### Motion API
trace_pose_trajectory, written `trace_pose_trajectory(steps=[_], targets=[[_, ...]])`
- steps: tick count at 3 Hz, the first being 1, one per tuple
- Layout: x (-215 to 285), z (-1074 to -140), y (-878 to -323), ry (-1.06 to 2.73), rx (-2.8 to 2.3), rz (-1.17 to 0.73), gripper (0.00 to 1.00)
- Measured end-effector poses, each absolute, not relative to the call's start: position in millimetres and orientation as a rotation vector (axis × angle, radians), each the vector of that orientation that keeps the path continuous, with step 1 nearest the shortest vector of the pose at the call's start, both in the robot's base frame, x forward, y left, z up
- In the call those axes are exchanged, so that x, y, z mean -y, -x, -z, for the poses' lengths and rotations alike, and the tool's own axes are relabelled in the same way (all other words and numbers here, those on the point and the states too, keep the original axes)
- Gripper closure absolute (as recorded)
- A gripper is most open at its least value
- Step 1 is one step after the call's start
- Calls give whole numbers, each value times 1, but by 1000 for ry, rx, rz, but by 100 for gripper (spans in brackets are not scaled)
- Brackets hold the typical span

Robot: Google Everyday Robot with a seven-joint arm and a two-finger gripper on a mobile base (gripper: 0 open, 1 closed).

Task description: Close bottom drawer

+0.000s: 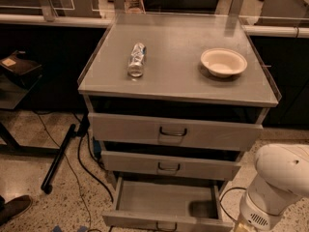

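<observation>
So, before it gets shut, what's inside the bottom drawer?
The bottom drawer shows bare grey floor, nothing on it; its right corner is too dark. The gripper is partly in view below the white arm.

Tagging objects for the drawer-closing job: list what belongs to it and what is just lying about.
Belongs to the job:
- bottom drawer, pulled out
- arm at lower right; its gripper is partly in frame below it

Just lying about:
- bottle, on its side on the cabinet top
- bowl, also on the top
</observation>
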State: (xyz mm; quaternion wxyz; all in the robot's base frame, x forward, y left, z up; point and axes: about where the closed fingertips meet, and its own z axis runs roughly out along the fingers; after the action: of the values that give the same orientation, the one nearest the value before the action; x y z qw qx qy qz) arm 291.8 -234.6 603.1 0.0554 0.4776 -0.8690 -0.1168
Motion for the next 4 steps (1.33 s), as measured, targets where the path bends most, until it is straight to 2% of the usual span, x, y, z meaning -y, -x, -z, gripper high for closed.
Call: trace_pose_trajectory(steps=[1,4], targets=[[235,-603,-292,-1449,2638,355,100],[236,-426,-279,-1106,2642,501,100]])
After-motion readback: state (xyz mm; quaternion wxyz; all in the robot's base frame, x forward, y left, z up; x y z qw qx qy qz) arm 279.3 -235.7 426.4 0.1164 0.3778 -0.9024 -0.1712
